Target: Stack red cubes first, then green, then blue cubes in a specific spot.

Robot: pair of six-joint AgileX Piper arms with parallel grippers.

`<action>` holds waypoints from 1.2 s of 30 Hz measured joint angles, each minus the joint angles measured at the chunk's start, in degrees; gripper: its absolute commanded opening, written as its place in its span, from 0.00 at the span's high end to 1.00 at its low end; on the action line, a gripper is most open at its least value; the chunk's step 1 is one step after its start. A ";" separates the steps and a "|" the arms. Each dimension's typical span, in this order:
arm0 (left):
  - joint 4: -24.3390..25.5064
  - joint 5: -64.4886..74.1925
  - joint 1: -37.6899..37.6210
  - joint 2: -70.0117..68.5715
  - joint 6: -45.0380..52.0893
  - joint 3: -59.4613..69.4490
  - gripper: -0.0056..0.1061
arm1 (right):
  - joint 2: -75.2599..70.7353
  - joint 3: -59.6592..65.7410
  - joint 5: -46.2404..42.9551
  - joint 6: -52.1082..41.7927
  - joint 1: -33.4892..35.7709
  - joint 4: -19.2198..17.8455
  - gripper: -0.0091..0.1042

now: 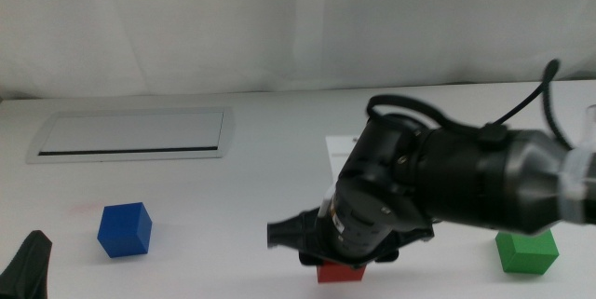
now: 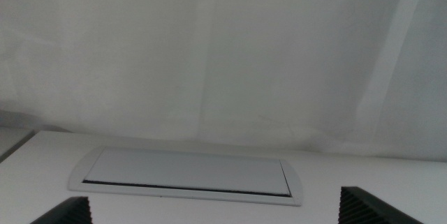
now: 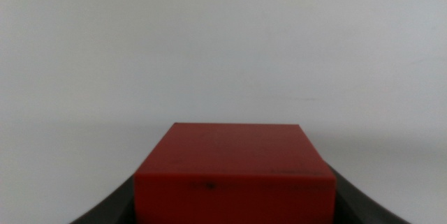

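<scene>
We see right gripper (image 1: 343,260) clamped on red cube (image 3: 234,172) | blue cube (image 1: 125,229) far left of it, green cube (image 1: 527,250) right | left gripper (image 2: 216,213) spread wide, waiting before the silver panel (image 2: 187,175)

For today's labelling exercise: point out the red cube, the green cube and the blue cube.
red cube (image 3: 234,168), right wrist view, its top face.
green cube (image 1: 527,251), middle view, its front face.
blue cube (image 1: 125,229), middle view, its front face.
</scene>
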 measured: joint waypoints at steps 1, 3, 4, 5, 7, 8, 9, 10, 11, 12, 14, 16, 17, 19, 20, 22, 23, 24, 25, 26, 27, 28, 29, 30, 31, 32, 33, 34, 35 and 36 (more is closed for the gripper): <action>0.00 0.00 0.00 0.00 0.00 0.00 0.16 | 0.77 0.23 -0.03 0.00 0.03 0.27 0.94; 0.00 0.00 0.00 0.00 0.00 0.00 0.16 | 2.23 0.49 -0.03 -0.11 0.24 0.37 0.94; 0.00 0.00 0.00 0.00 0.00 0.00 0.16 | 2.97 0.49 -0.03 -0.11 0.24 0.49 0.94; 0.00 0.00 0.00 0.00 0.00 0.00 0.16 | 4.10 0.57 -0.15 -0.11 0.24 0.60 0.94; 0.00 0.00 0.00 0.00 0.00 0.00 0.16 | 4.94 0.57 -0.62 -0.11 0.24 0.60 0.94; 0.00 0.00 0.00 0.00 0.00 0.00 0.16 | 5.77 0.57 -1.40 -0.11 0.24 0.60 0.94; 0.00 0.00 0.00 0.00 0.00 0.00 0.16 | 6.30 0.57 -1.68 -0.11 0.24 0.60 0.94; 0.00 0.00 0.00 0.00 0.13 0.00 0.16 | 6.60 0.57 -2.07 -0.11 0.24 0.60 0.94; 0.00 0.00 0.00 0.00 0.12 0.00 0.16 | 7.49 0.57 -2.82 -0.11 0.24 0.60 0.94; 0.00 0.00 0.00 0.00 0.12 0.00 0.16 | 7.93 0.57 -3.08 -0.11 0.24 0.60 0.94; 0.00 0.00 0.00 0.00 0.12 0.00 0.16 | 8.45 0.57 -3.23 -0.11 0.24 0.60 0.94; 0.00 0.00 0.00 0.00 0.12 0.00 0.16 | 8.67 0.47 -3.23 -0.11 0.24 0.60 0.92; 0.00 0.00 0.00 0.00 0.12 0.00 0.16 | 8.67 0.47 -3.33 -0.11 0.24 0.60 0.90; 0.00 0.00 0.00 0.00 0.12 0.00 0.16 | 8.67 0.47 -3.46 -0.11 0.24 0.50 0.83; 0.00 0.00 0.00 0.00 0.12 0.00 0.16 | 8.67 0.47 -3.57 -0.11 0.24 0.50 0.70; 0.00 0.00 0.00 0.00 0.12 0.00 0.16 | 8.67 0.47 -3.82 -0.11 0.24 0.38 0.38; 0.00 -0.02 0.00 0.00 0.12 0.00 0.16 | 8.67 0.47 -4.10 -0.11 0.24 0.38 0.25; 0.00 -0.02 0.00 0.00 0.12 0.00 0.16 | 9.29 0.47 -4.63 -0.11 0.24 0.51 0.04; 0.00 -0.02 0.00 0.00 0.12 0.00 0.16 | 9.40 0.47 -4.77 -0.11 0.24 0.51 0.01; 0.00 -0.02 0.00 0.00 0.12 0.00 0.16 | 9.49 0.47 -4.77 -0.11 0.24 0.51 0.01; 0.00 -0.02 0.00 0.00 0.12 0.00 0.16 | 9.49 0.47 -4.89 -0.11 0.24 0.51 0.01; 0.00 -0.02 0.00 0.00 0.12 0.00 0.16 | 9.49 0.47 -4.89 -0.11 0.24 0.51 0.01; 0.00 -0.02 0.00 0.00 0.12 0.00 0.16 | 9.49 0.47 -4.70 -0.11 0.24 0.51 0.01; 0.00 -0.02 0.00 0.00 0.12 0.00 0.16 | 9.49 0.47 -4.47 -0.11 0.24 0.51 0.01; 0.00 -0.02 0.00 0.00 0.12 0.00 0.16 | 9.38 0.47 -4.02 -0.23 0.24 0.51 0.01; 0.00 -0.13 0.00 0.00 0.12 0.00 0.16 | 8.95 0.47 -3.77 -0.70 0.24 0.40 0.01; 0.00 -0.26 0.00 0.00 0.12 0.00 0.16 | 8.41 0.47 -3.67 -1.10 0.24 0.25 0.01; 0.00 -0.36 0.00 0.00 0.12 0.00 0.16 | 7.81 0.47 -3.67 -1.36 0.24 0.16 0.01; 0.00 -0.40 0.00 0.00 0.12 0.00 0.16 | 6.86 0.57 -3.67 -1.47 0.24 -0.18 0.01; 0.00 -0.40 0.00 0.00 0.12 0.00 0.16 | 5.79 0.57 -3.56 -1.61 0.24 -0.63 0.01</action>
